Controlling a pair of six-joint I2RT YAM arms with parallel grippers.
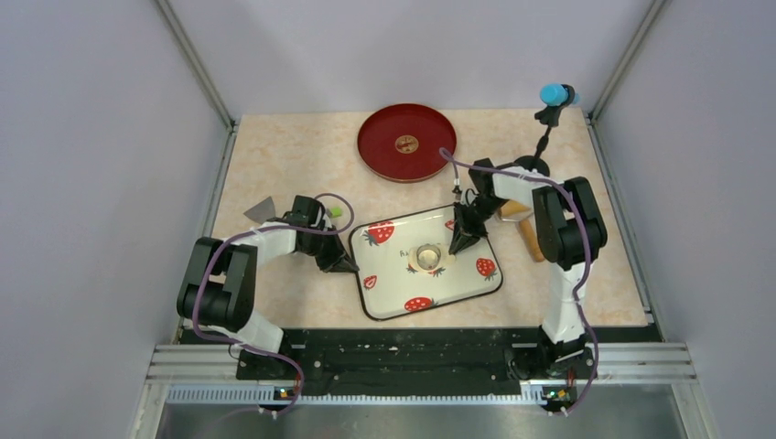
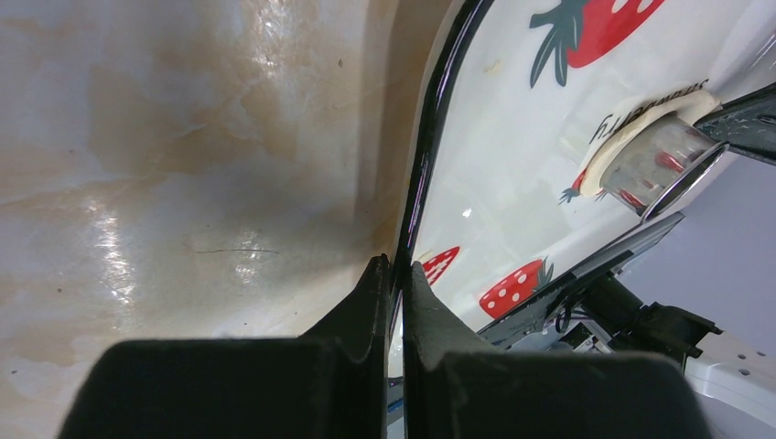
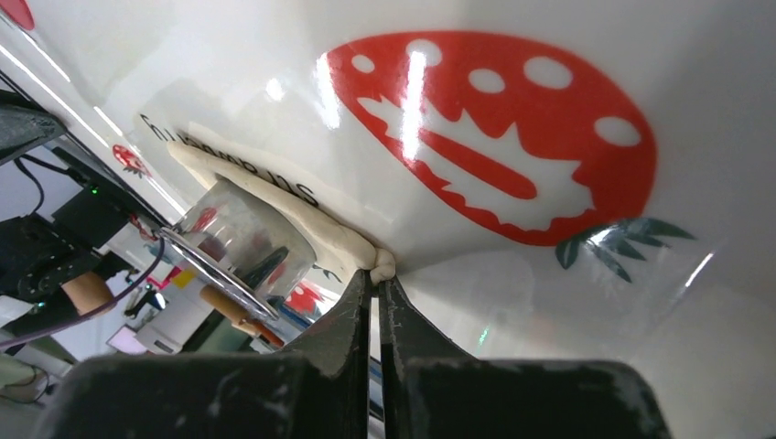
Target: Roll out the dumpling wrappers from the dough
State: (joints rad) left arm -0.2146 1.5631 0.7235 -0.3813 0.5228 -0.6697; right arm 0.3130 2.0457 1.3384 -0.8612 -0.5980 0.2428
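Left gripper (image 2: 395, 270) is clamped on the black left rim of the white strawberry-print tray (image 2: 512, 137). Right gripper (image 3: 375, 279) is pinching the right edge of the flat pale cream dough (image 3: 302, 215) under the shiny metal ring (image 3: 242, 242).

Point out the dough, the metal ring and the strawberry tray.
dough (image 3: 316, 227): right wrist view, middle of the pale strip.
metal ring (image 3: 245, 240): right wrist view, its shiny side wall.
strawberry tray (image 1: 458, 285): top external view, bare white floor between two strawberries.

The desk (image 1: 293, 155) carries one strawberry tray (image 1: 453, 291), one red plate (image 1: 407, 144) at the far side, one metal ring (image 1: 427, 255), one dough (image 3: 307, 219) sheet, one grey scraper (image 1: 263, 210) at left, and one wooden roller (image 1: 531, 245) at right.
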